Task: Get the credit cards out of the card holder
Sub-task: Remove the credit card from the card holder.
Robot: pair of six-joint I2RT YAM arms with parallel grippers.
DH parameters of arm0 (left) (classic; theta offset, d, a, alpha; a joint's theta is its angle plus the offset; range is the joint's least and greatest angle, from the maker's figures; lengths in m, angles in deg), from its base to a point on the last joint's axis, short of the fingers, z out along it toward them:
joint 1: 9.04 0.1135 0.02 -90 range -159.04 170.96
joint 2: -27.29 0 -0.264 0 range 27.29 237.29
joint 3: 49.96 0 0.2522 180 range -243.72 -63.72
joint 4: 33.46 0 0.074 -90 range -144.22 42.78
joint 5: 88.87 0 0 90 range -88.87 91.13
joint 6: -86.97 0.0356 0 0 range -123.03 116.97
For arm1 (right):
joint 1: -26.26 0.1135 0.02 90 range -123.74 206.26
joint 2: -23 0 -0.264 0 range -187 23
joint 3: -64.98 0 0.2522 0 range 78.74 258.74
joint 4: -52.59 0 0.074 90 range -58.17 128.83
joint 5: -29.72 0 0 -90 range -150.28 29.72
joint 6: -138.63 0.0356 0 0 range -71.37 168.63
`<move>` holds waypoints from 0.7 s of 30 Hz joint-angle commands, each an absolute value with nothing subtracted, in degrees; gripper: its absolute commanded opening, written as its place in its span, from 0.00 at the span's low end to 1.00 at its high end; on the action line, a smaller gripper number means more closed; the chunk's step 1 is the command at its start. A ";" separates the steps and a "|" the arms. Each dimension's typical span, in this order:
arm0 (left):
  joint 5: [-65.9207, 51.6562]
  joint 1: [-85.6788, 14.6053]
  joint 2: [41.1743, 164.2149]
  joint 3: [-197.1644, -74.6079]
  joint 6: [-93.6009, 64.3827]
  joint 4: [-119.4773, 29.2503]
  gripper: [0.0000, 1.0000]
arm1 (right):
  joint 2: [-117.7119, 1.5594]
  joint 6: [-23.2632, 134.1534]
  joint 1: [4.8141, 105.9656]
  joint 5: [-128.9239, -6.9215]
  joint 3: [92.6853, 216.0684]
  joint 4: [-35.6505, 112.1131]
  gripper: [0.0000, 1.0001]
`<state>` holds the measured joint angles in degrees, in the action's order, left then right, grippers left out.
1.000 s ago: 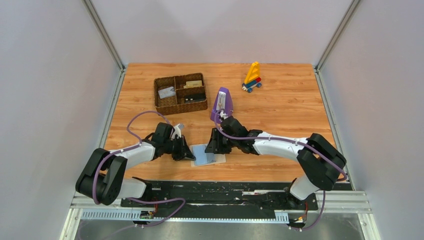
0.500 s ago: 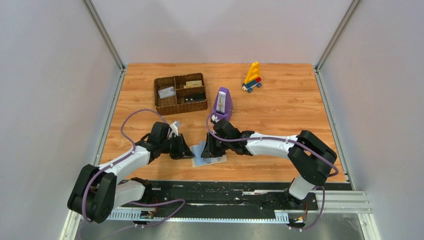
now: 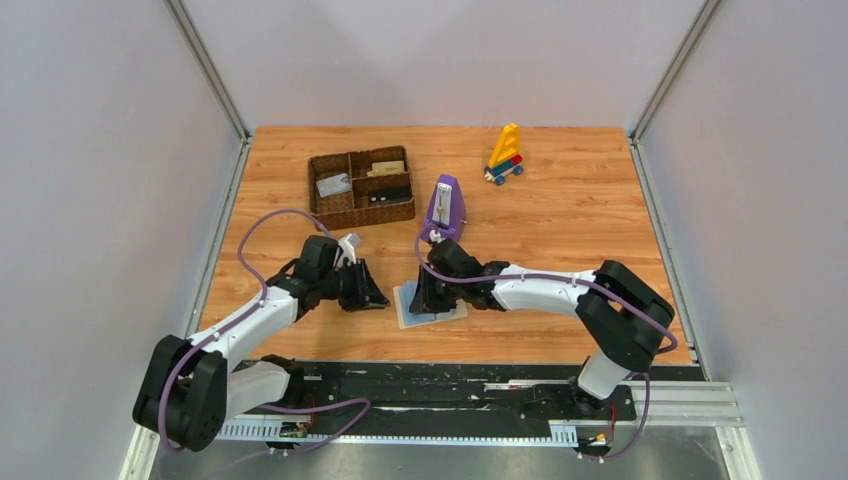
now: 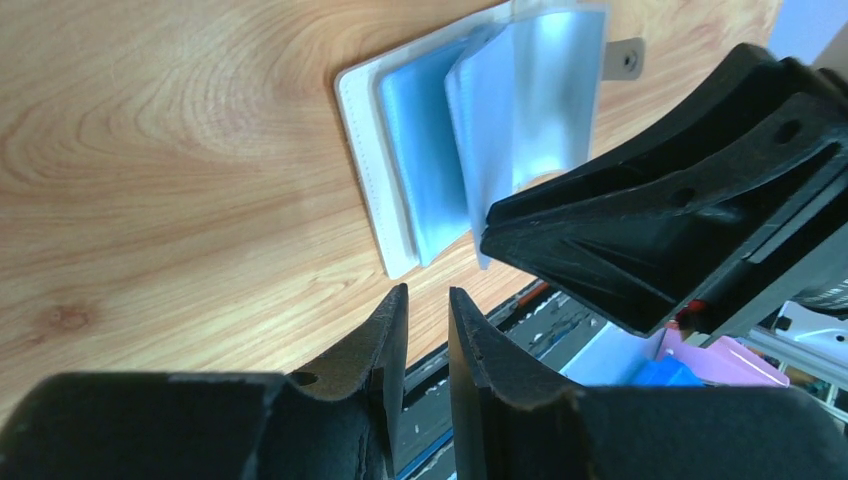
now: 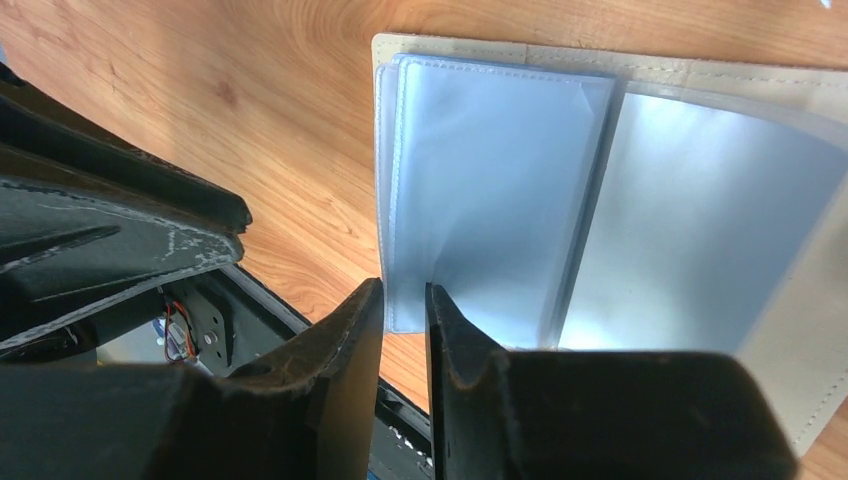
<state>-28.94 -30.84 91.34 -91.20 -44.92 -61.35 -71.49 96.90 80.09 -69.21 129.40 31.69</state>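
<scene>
Two narrow gaps tell the state of the tools. The left gripper [image 4: 427, 300] has its jaws almost together with nothing between them. It hangs low over the wood just beside the card holder [image 4: 425, 170], toward the left edge of the table [image 3: 570, 215], probably waiting to pick whatever comes free. The right gripper [image 5: 402, 295] is likewise nearly closed. The lower edge of a clear pocket page [image 5: 490, 190] runs into its gap, and in the left wrist view that page stands up off the holder toward the black fingers. I judge that it is pinched and lifted to fan the pockets open for checking.

The holder lies open and flat close to the near edge, about midway along it, between the two grippers. Its light-blue pockets look empty in both wrist views.

Further out, a woven tray [image 3: 318, 205] sits toward the far-left corner and holds the credit cards [image 3: 333, 185]. A tan card [image 3: 386, 167] and a black card [image 3: 389, 196] lie in separate compartments, so the emptying seems nearly or fully done. A purple metronome [image 3: 443, 205] stands just behind the right gripper, and a toy block sailboat [image 3: 505, 153] stands near the far edge.
</scene>
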 commanded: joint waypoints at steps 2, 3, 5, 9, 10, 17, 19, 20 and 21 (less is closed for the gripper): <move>-29.98 -31.21 90.38 -94.41 -44.25 -61.09 0.29 | -68.90 96.14 80.22 -68.87 128.72 34.15 0.20; -30.07 -31.19 90.52 -94.46 -44.30 -60.88 0.29 | -68.90 96.03 80.17 -68.89 128.67 34.21 0.15; -30.52 -31.19 90.94 -94.25 -44.39 -60.14 0.29 | -69.06 95.84 80.20 -69.15 128.66 34.31 0.05; -32.46 -31.22 91.95 -93.45 -45.42 -57.15 0.29 | -68.81 95.60 80.15 -70.29 128.74 34.62 0.01; -32.72 -31.25 92.32 -93.12 -45.84 -55.96 0.29 | -68.67 95.45 80.22 -70.17 128.75 34.49 0.04; -34.95 -31.42 96.38 -92.11 -46.45 -50.85 0.28 | -68.00 93.52 78.61 -67.89 128.17 31.09 0.33; -35.55 -31.53 98.05 -91.84 -46.70 -48.61 0.28 | -68.62 93.29 77.84 -67.67 127.97 30.61 0.37; -35.75 -31.54 98.57 -91.62 -46.84 -48.05 0.28 | -68.91 92.91 77.75 -67.38 128.01 30.26 0.40; -35.91 -31.58 99.43 -91.47 -47.12 -47.69 0.28 | -69.34 92.58 77.73 -67.01 128.22 29.96 0.42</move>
